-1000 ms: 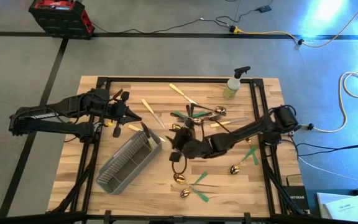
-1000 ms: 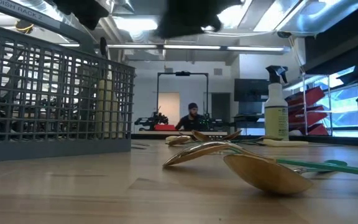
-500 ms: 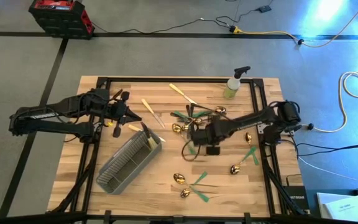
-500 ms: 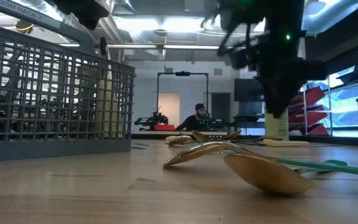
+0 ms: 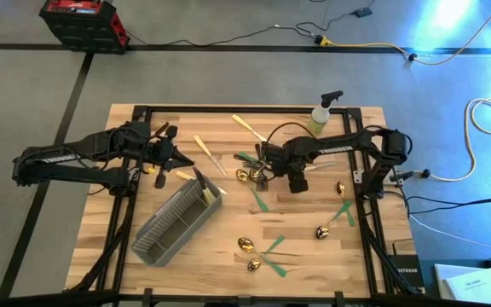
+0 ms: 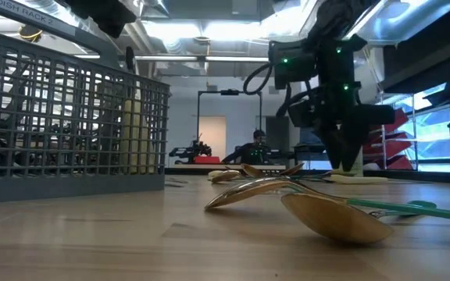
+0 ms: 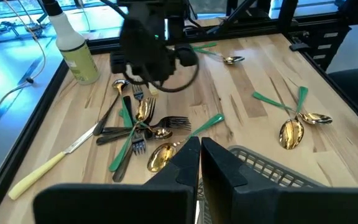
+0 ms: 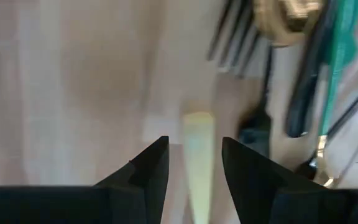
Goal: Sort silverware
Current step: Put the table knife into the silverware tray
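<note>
My right fingers [image 5: 265,162] swung back from beside the caddy [image 5: 177,221] to just right of the cutlery pile [image 5: 258,170] mid-bench, apart w/ nothing between: next pick is starting. Left fingers [image 5: 170,156] together, waiting near caddy. Other spoons [image 5: 247,245] lie loose at front.

A grey mesh caddy [image 5: 177,223] and spray bottle [image 5: 320,115] sit well apart.
</note>
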Motion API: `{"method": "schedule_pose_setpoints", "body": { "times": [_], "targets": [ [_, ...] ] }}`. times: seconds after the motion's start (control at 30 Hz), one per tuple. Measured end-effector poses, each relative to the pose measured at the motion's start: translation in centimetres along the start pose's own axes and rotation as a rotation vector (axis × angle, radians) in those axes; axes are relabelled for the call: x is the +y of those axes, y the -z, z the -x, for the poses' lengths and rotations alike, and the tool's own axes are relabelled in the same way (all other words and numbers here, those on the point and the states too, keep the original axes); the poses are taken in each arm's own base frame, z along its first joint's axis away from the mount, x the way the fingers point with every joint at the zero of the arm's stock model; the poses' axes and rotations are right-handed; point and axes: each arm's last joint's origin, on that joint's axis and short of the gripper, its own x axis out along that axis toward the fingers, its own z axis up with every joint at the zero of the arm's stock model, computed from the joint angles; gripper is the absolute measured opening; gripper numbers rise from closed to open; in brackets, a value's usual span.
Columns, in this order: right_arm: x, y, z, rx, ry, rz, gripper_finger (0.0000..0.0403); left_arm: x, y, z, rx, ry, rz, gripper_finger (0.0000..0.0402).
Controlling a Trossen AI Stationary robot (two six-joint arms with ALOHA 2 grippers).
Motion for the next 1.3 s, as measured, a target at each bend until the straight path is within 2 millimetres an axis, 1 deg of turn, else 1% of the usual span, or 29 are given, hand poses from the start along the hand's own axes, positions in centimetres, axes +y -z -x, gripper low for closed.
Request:
{"method": "schedule_pose_setpoints", "body": {
  "times": [0.13, 0.43, 0.57, 0.67, 0.83, 0.93, 1.03, 1.13, 1.2, 1.3],
  "targets": [
    [-0.4, 0.4, -0.6, -0.005, -0.023, -0.014, 0.0131, 0.0, 0.1, 0.0, 0.007, 0.001, 0.004, 0.0],
    [0.2, 1.5, -2.9, -0.021, 0.011, -0.023, 0.0131, 0.0, 0.1, 0.0, 0.006, 0.001, 0.005, 0.0],
    [0.3, 1.8, -3.3, -0.012, 0.009, -0.023, 0.0129, 0.0, 0.1, 0.0, 0.006, 0.001, 0.005, 0.0],
    [0.4, 1.8, -3.3, -0.009, 0.005, -0.023, 0.011, 0.0, 0.0, 0.0, -0.001, 0.0, 0.003, 0.0],
    [0.4, 1.8, -3.3, -0.011, -0.005, -0.023, 0.0046, 0.0, 0.0, 0.0, -0.001, 0.0, 0.004, 0.0],
    [0.4, 1.8, -3.3, -0.012, -0.005, -0.053, 0.0044, 0.0, 0.0, 0.0, -0.001, 0.0, 0.003, 0.0],
    [0.4, 1.5, -2.9, -0.011, -0.026, -0.086, 0.0044, 0.0, 0.0, 0.0, -0.001, 0.0, 0.002, 0.0],
    [0.7, 0.8, -1.9, 0.01, -0.029, -0.102, 0.0044, 0.0, 0.0, 0.0, -0.001, 0.0, 0.003, 0.0],
    [1.2, 0.2, -0.8, 0.026, -0.033, -0.084, 0.0044, 0.0, 0.0, 0.0, -0.001, 0.0, 0.003, 0.0],
    [2.0, -1.4, 1.5, -0.022, -0.021, -0.067, 0.0044, 0.0, 0.0, 0.0, -0.001, 0.0, 0.003, 0.0]
  ]
}}
